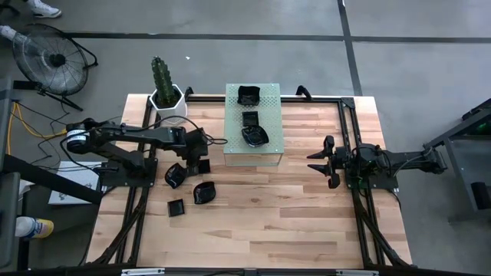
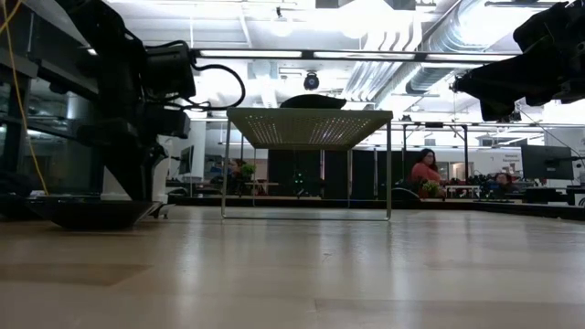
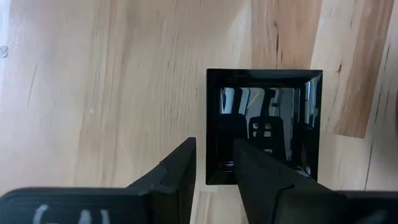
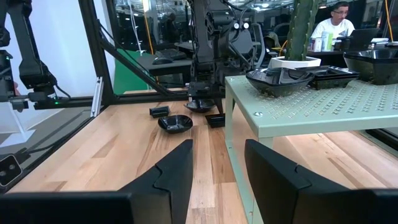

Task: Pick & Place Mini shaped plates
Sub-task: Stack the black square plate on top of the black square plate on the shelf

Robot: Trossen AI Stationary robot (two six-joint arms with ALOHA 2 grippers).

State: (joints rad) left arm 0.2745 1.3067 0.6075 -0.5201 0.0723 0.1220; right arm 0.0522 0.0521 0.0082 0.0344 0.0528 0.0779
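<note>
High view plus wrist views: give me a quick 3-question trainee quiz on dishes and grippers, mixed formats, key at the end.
1. Count: how many glossy black dishes sit on the pale green perforated block?
2. True or false: the right gripper is holding a dish.
3. Pick one: the left gripper is A) down at a square glossy black dish on the wooden table; B) above the block; C) parked off the table.

Key: 1) three; 2) false, it is open and empty, waiting at the table's right side; 3) A.
</note>
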